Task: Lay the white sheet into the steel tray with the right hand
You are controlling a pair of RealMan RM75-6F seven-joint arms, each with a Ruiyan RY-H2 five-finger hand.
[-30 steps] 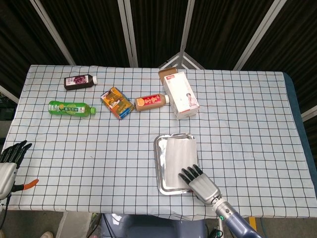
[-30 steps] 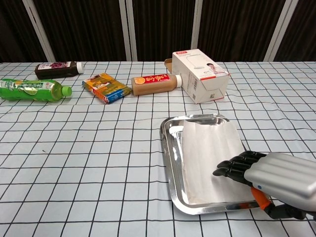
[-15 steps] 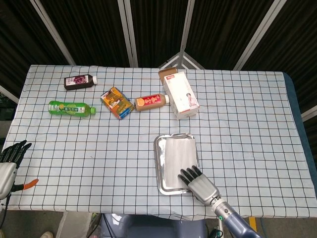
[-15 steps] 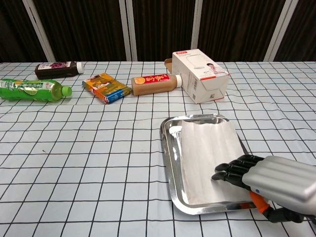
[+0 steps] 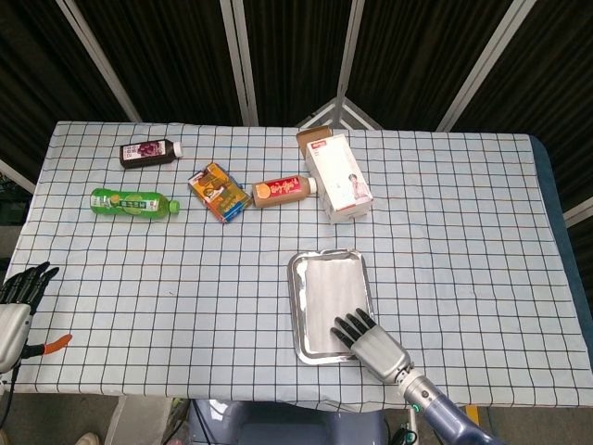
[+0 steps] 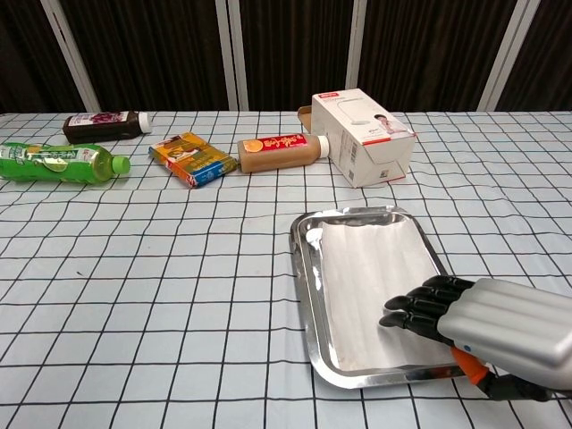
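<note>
Lying flat inside the rectangular steel tray (image 5: 296, 311), the white sheet (image 6: 368, 286) covers most of the tray floor, its far edge slightly rippled near the tray's back wall. The right hand (image 6: 483, 323), silver-backed with black fingers (image 6: 413, 308), reaches over the tray's near right corner with its fingers extended side by side and their tips on or just above the sheet; it grips nothing. The left hand (image 5: 20, 295) sits at the table's near left edge, fingers extended and slightly apart, holding nothing.

Farther back on the blue-checked tablecloth (image 5: 185, 269) lie a green drink bottle (image 5: 132, 202), a dark purple bottle (image 5: 147, 152), a flat yellow and blue carton (image 5: 220, 192), an orange-labelled brown bottle (image 5: 283, 190) and a white cardboard box (image 5: 337, 175) with its far flap open. The brown bottle's cap points toward the box, just beside it.
</note>
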